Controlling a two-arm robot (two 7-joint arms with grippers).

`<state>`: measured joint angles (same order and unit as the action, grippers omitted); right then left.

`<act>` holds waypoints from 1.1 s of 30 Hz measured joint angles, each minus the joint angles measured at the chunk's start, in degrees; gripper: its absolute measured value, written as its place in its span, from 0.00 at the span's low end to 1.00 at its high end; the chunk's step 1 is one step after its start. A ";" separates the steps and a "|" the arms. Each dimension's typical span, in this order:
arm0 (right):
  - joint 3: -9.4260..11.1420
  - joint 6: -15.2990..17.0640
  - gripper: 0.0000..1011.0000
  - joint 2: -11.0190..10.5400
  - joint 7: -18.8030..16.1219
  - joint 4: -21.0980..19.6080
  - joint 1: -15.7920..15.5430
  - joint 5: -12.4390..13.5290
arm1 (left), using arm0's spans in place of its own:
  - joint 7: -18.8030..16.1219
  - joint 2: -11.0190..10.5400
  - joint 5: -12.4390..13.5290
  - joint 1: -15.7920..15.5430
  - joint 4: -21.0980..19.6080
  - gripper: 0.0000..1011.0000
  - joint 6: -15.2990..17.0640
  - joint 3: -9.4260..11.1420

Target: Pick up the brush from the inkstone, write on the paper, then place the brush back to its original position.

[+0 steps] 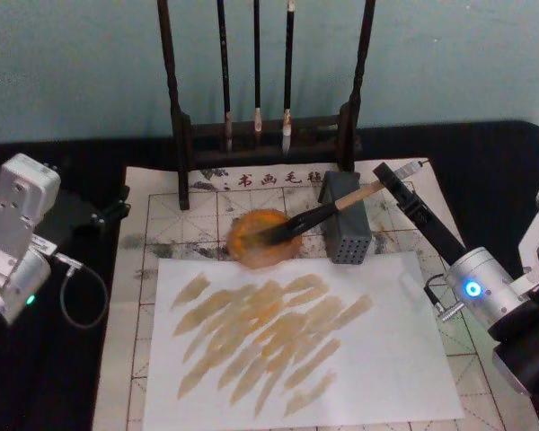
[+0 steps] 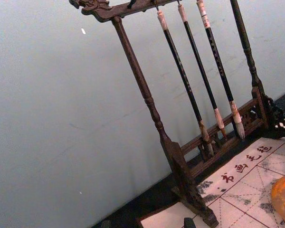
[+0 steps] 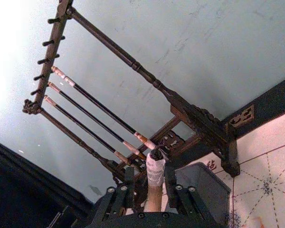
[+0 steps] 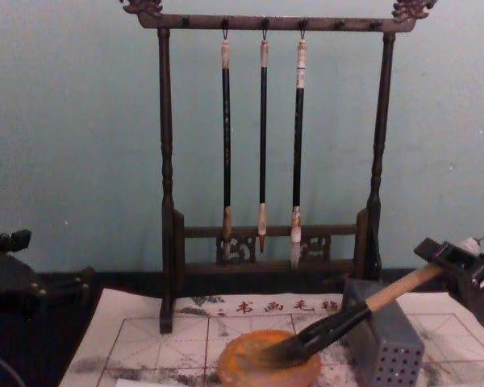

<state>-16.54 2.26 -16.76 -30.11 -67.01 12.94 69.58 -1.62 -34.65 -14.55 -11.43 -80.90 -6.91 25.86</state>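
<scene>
Right gripper (image 1: 393, 181) is closing on the brush (image 1: 316, 215) handle, bristles rested in the inkstone (image 1: 251, 244) at 12 o'clock on the paper (image 1: 133, 305) (left gripper (image 1: 103, 215) parked at 9). Probably pick-up: handle should be gripped before lifting.

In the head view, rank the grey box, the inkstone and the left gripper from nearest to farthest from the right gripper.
From the right gripper, closing on the brush end:
1. Grey box, just left of it.
2. Inkstone, mid-table, farther left.
3. Left gripper, far left, by the edge of the paper.
</scene>
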 joint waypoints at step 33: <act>-0.12 0.22 0.18 -0.80 -1.49 -0.91 -0.20 1.60 | 0.00 0.00 0.00 0.00 0.00 0.99 0.00 0.00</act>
<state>-16.66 2.48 -17.57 -31.60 -67.92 12.74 71.18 -1.62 -34.65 -14.55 -11.43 -80.90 -6.91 25.86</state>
